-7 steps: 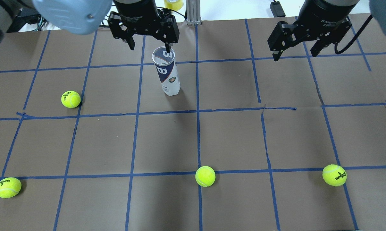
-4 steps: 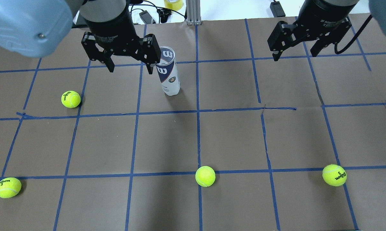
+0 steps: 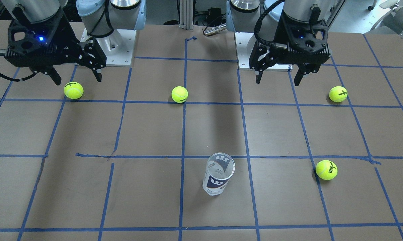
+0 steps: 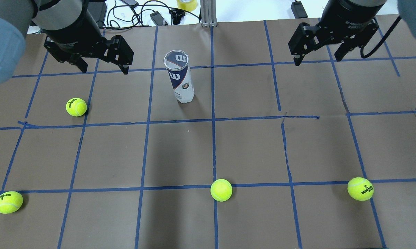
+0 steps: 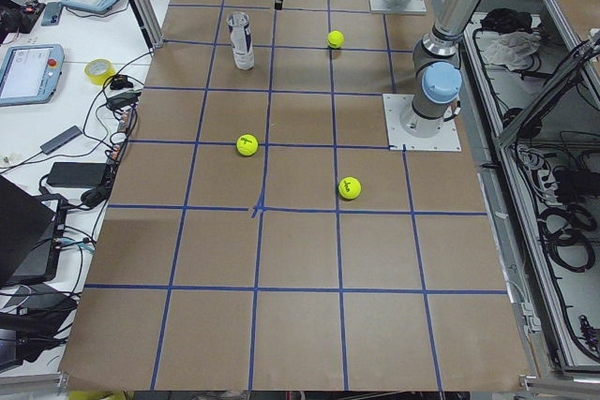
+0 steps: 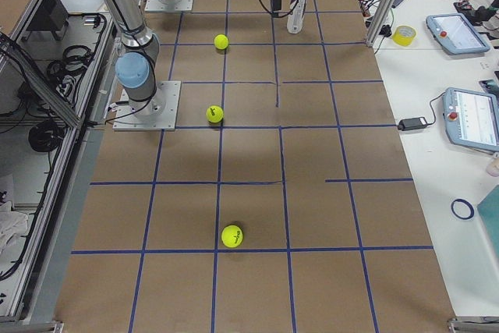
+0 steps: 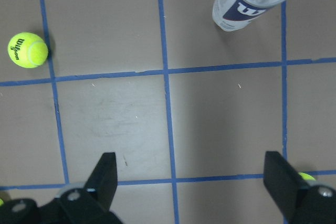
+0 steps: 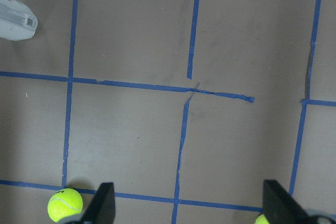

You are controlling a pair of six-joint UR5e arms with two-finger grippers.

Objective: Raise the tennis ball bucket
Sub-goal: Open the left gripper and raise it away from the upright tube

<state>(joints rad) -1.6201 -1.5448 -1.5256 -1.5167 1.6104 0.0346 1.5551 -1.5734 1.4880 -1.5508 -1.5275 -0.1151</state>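
Brown table [image 4: 249, 148], blue tape grid. Closest to the robot is a row of three yellow-green tennis balls. The left ball [image 4: 9, 202] is well in from the table's left edge, the middle ball [image 4: 221, 190] sits at a tape crossing, and the right ball [image 4: 360, 188] is just left of a tape line.

Further out on the left, the fourth ball [image 4: 76, 107] lies alone, just beside a tape line.

Next out is the tennis ball bucket [image 4: 180, 77]. It stands upright on the table with its base inside a grid square, just left of the centre tape line. Clear tube, navy and white label, white W facing the robot. Nothing touches it.

At about the bucket's depth, the left gripper [image 4: 103, 70] hangs above the table to the bucket's left, with a clear gap between them. Its fingers [image 7: 107, 174] are spread wide with only bare table between them. In the left wrist view the bucket is at the top right, outside the finger span.

The right gripper [image 4: 317, 61] hangs over the far right of the table, well apart from the bucket. It is also spread wide and holds nothing.

Past the table's far edge are a yellow tape roll [image 4: 187, 5], cables [image 4: 139, 12] and a black adapter [image 4: 299, 9].
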